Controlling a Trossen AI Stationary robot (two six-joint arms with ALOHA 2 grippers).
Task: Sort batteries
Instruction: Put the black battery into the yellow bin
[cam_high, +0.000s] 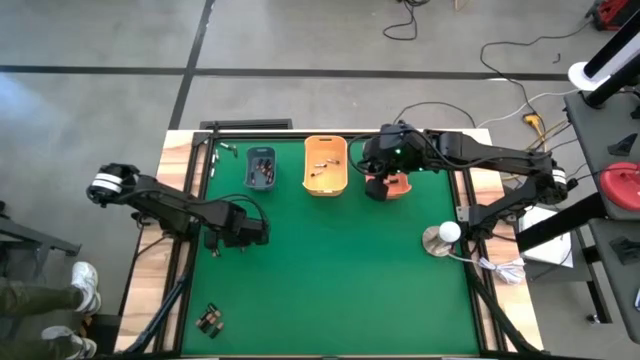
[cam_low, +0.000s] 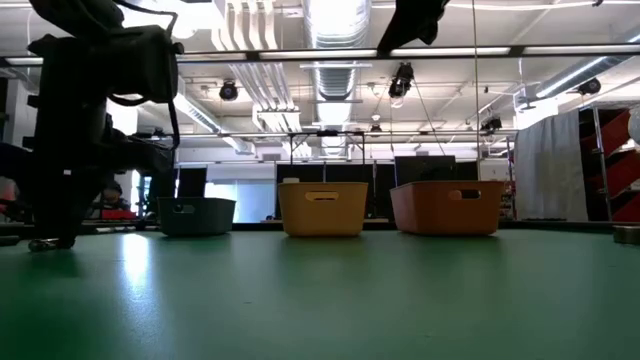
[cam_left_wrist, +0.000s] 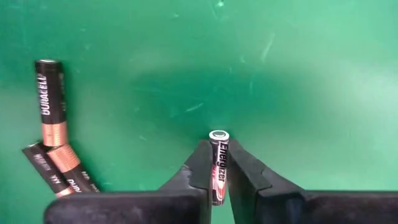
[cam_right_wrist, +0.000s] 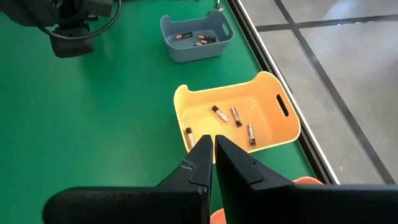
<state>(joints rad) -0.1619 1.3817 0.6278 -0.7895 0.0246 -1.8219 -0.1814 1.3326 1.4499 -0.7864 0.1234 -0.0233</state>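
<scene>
Left gripper (cam_left_wrist: 219, 163) clamps 1 battery (cam_left_wrist: 217, 163) above green mat (cam_left_wrist: 280, 74), mid-transfer; next: carry to matching bin. Right gripper (cam_right_wrist: 211, 160), fingers closed, empty, hangs by yellow bin (cam_right_wrist: 281, 132).

We are reaching our left gripper (cam_left_wrist: 217, 163) low over the table's left side, its fingers pinching something thin. We are holding our right gripper (cam_right_wrist: 210, 163) raised at the far right, fingers together.
</scene>
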